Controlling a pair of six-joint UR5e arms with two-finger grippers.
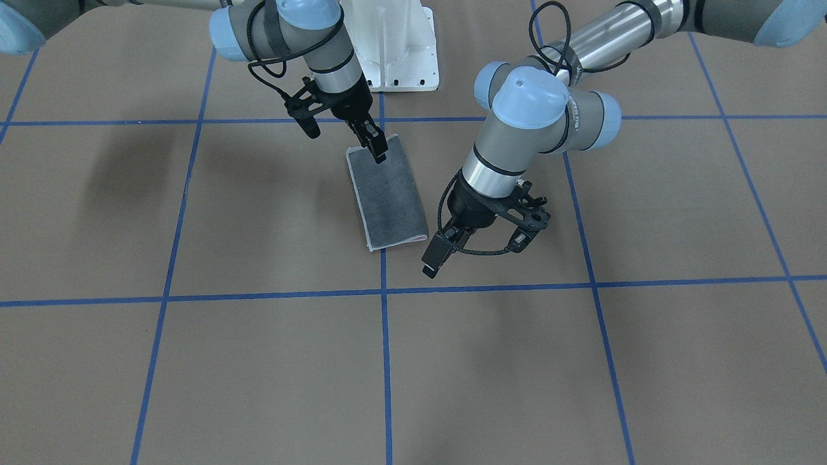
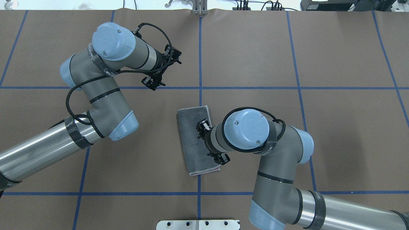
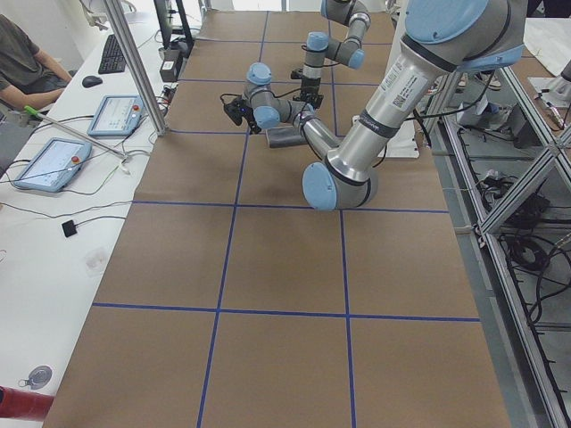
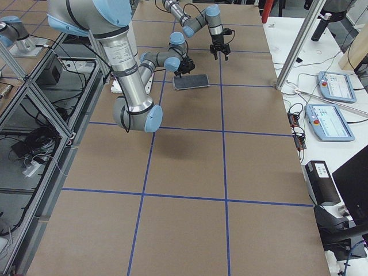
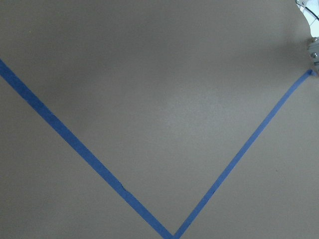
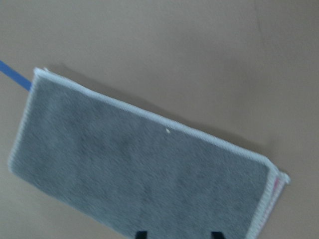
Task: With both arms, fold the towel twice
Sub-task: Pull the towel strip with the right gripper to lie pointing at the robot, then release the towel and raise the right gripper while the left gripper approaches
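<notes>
Lying folded, grey up (pink edge peeking), the towel (image 1: 391,200) sits under the parted right pincer (image 1: 380,155); left pincer (image 1: 429,262) unclear.

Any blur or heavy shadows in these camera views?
Right wrist view: folded dark grey terry towel slightly soft, thin shadow along its upper edge. Left wrist view: brown paper table cover, faint shadow upper left. Front-facing view: sharp, diffuse shadows.

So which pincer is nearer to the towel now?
The right. The right pincer hangs over the towel; the left pincer is off it, past its end away from the robot.
</notes>
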